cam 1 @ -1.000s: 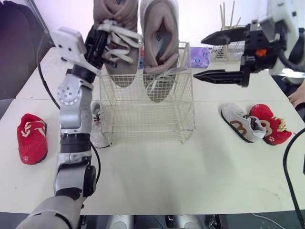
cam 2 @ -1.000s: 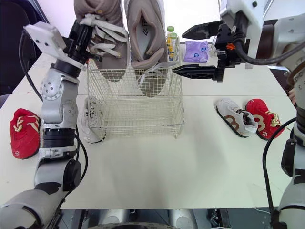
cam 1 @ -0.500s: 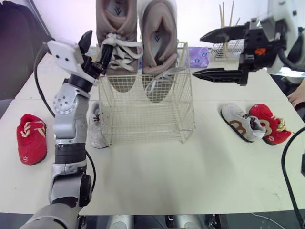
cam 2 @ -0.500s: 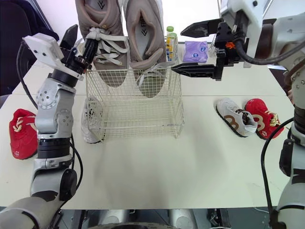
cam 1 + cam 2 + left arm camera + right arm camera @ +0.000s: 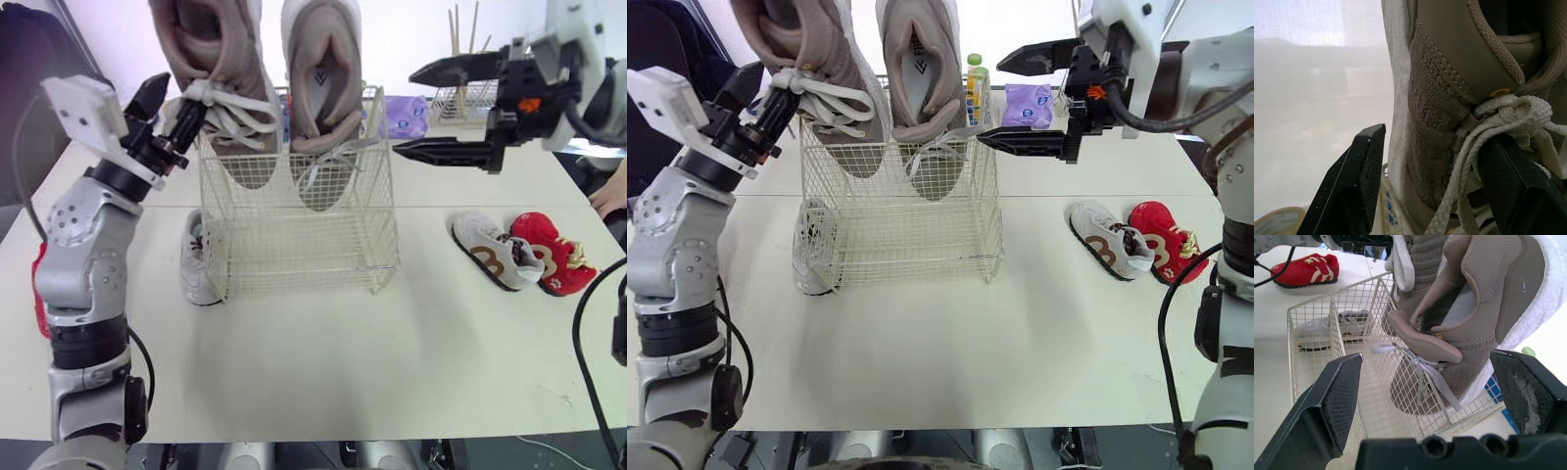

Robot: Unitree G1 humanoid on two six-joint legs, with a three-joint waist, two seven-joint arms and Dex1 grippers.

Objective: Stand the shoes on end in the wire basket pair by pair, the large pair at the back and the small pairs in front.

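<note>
white tabletop [image 5: 323,352], left claw [image 5: 182,94] releasing knit taupe shoe [image 5: 201,39] (laced), right claw [image 5: 409,111] apart

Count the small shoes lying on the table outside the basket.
4: left white shoe beside the wire basket, left red shoe farther out, right white shoe and right red shoe side by side. Others may be hidden.
</note>
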